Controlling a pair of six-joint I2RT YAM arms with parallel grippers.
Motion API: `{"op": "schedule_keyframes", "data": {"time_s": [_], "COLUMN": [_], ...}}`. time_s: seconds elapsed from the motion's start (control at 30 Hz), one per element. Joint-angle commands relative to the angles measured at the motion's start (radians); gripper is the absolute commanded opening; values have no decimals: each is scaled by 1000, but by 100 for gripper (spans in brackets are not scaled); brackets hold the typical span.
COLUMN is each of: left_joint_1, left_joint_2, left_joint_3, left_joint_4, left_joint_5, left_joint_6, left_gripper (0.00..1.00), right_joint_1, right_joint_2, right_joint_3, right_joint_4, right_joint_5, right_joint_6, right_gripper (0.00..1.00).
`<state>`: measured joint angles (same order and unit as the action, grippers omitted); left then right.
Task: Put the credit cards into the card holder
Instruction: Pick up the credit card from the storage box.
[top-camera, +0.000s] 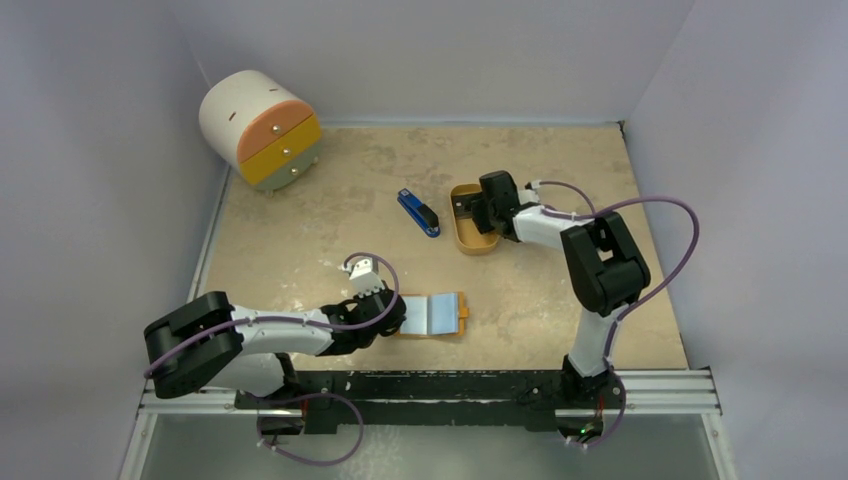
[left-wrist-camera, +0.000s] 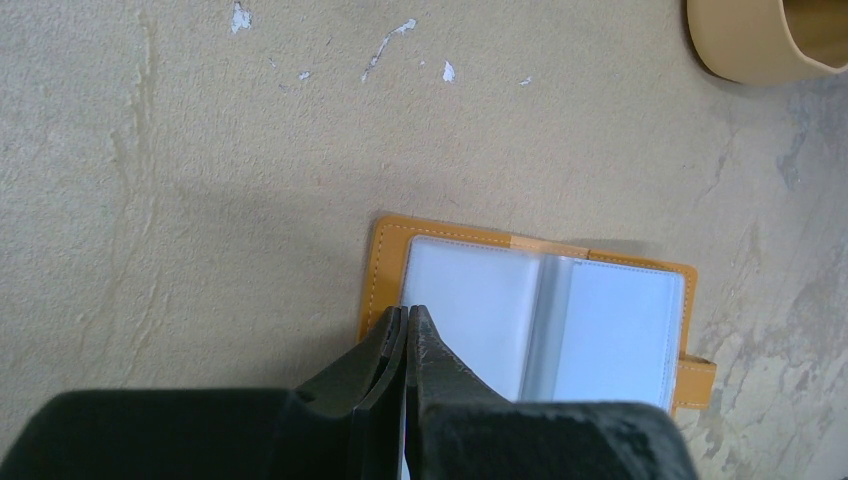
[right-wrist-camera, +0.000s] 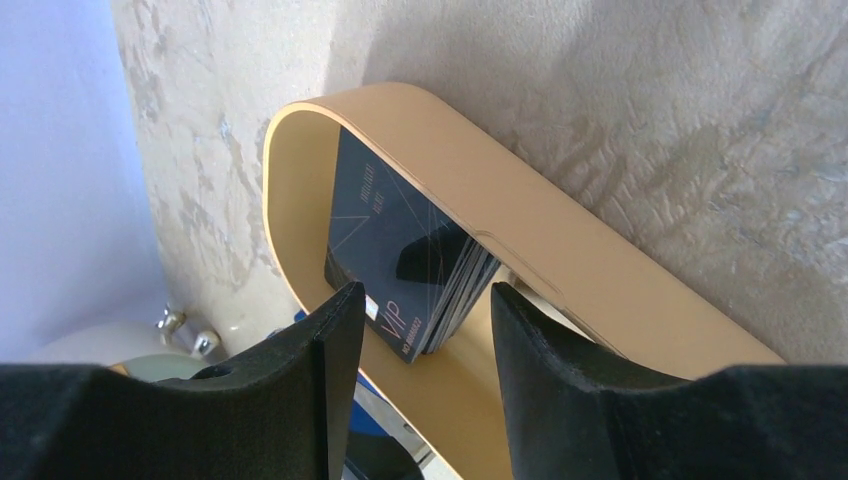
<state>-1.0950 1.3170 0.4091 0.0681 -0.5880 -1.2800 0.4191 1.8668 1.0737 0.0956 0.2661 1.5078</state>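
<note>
The card holder (top-camera: 438, 314) lies open on the table, orange outside with pale clear sleeves inside; it also shows in the left wrist view (left-wrist-camera: 560, 320). My left gripper (top-camera: 394, 318) is shut, its tips (left-wrist-camera: 407, 312) resting on the left edge of the holder's left page. Several dark credit cards (right-wrist-camera: 400, 250), the top one marked VIP, lean stacked inside the oval orange tray (right-wrist-camera: 450, 150). My right gripper (right-wrist-camera: 425, 300) is open just above the stack, one finger on each side and not touching it. In the top view it (top-camera: 482, 208) is over the tray (top-camera: 470, 243).
A blue-and-black stapler-like bar (top-camera: 418, 212) lies just left of the tray. A round white cabinet with orange and yellow drawers (top-camera: 262, 130) stands at the back left. The tray's corner shows in the left wrist view (left-wrist-camera: 750, 50). Walls enclose the table.
</note>
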Motion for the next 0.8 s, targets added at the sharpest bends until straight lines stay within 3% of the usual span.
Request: {"op": "schedule_keyframes", "data": {"time_s": [0.0, 0.77], "left_joint_1": [0, 0], "left_joint_2": [-2, 13], "left_joint_3": [4, 7], "left_joint_4": [-7, 2], "left_joint_5": [-9, -6], "left_joint_6": [4, 6], "left_gripper": [0, 0], "right_joint_1": [-11, -13], "right_joint_2": [9, -18], "right_joint_3": [46, -45], "right_joint_4": [11, 52], "right_joint_5": [4, -9], "right_joint_6": [24, 7], "right_gripper": [52, 28]}}
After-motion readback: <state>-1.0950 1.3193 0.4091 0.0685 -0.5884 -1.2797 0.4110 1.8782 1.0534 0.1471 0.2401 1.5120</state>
